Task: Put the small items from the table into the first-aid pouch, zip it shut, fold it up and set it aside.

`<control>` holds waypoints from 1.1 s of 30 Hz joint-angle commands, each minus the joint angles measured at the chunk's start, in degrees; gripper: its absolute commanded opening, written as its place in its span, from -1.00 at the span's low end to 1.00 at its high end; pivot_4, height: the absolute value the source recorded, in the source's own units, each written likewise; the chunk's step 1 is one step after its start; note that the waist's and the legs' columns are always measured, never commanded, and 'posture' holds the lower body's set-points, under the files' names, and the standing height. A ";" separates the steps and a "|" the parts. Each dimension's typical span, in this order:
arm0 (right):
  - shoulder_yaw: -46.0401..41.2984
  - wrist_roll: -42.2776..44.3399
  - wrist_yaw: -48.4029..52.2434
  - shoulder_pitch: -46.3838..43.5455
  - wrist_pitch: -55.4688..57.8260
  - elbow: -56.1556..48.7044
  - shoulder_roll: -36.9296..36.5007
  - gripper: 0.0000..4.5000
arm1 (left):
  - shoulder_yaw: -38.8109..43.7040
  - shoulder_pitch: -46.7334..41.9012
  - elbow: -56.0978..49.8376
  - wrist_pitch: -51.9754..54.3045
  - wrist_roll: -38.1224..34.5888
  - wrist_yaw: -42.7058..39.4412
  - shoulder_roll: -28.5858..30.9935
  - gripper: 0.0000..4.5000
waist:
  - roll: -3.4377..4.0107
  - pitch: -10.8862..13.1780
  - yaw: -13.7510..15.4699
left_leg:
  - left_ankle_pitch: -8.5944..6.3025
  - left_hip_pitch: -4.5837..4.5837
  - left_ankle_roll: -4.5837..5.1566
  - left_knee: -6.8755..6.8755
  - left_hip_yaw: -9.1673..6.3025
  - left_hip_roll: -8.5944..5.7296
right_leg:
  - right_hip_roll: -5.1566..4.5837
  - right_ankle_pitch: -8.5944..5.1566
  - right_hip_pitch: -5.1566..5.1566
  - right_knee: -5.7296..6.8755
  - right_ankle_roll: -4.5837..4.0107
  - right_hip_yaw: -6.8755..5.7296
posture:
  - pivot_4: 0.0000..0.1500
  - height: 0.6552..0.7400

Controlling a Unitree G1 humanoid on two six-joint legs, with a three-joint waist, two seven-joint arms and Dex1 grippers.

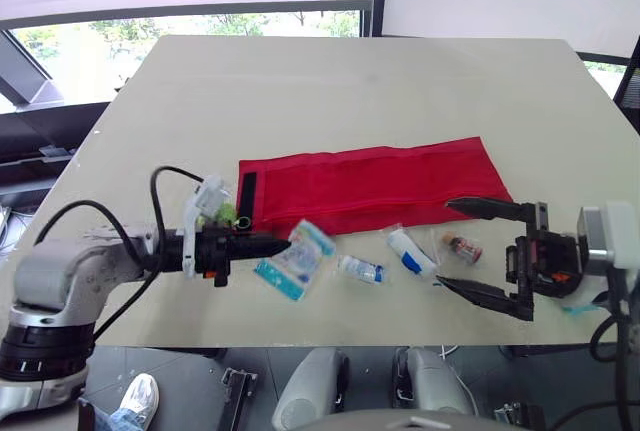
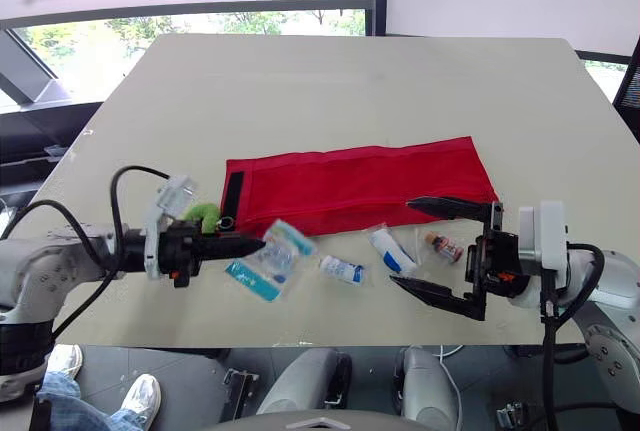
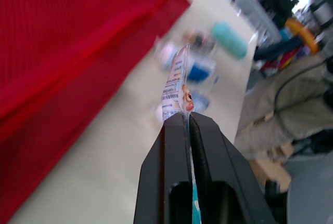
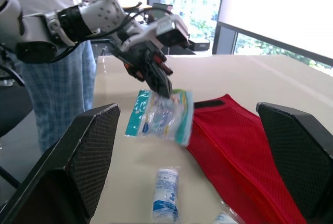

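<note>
Left gripper (image 1: 280, 242) clamped on a packet (image 1: 300, 261); right gripper (image 1: 445, 243) gaping beside the pouch (image 1: 370, 186).

Head view: the packet hangs just ahead of my left gripper's tips, and the red pouch lies flat on the table (image 1: 300, 81) just beyond it; I can't make out the pouch's opening. A bagged bottle (image 1: 462, 247) lies on the table well below my right gripper's wide-spread jaws, untouched, so I judge it is lined up as the next pick. Left wrist view: the fingers (image 3: 174, 151) press together on the packet's thin edge, a pinch the head view leaves unclear. Right wrist view: the packet dangles tilted from the left gripper, a roll (image 4: 165, 195) lies nearer my open fingers, and a person (image 4: 57, 94) stands behind the left arm.
</note>
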 commanded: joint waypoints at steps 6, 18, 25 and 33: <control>3.23 3.48 -13.95 -6.85 9.42 -1.83 1.88 1.00 | 7.00 -9.19 -2.36 1.86 -18.06 23.34 -13.59 -0.93 | -0.07 0.01 0.03 | 0.02 0.00 -0.04 0.08 0.00 -0.01 | 0.02 0.01 0.00 0.09 -0.01 0.00 | 1.00 0.99; 8.87 15.49 -38.52 -16.87 24.76 2.59 13.92 1.00 | 1.11 -18.42 -0.71 -16.43 -20.38 47.33 -37.28 -0.93 | -0.20 0.01 0.05 | 0.07 -0.01 -0.11 0.22 0.01 -0.12 | 0.05 0.09 0.02 0.15 -0.11 0.05 | 1.00 0.99; 8.05 27.95 -53.54 -20.92 24.79 7.02 26.27 1.00 | -1.57 -19.03 0.65 -23.38 -18.13 48.59 -43.13 -0.93 | -0.20 0.00 -0.31 | 0.10 -0.01 -0.14 0.23 0.01 -0.12 | 0.14 0.12 0.00 0.18 -0.16 0.08 | 1.00 0.99; 8.43 27.02 -55.58 -27.51 22.11 11.66 31.20 1.00 | -5.24 -16.08 -0.02 -24.77 -16.94 47.01 -42.98 -0.93 | -0.19 0.00 -1.18 | 0.10 0.00 -0.12 0.24 -0.01 -0.15 | 0.27 0.12 0.01 0.23 -0.15 0.15 | 1.00 0.99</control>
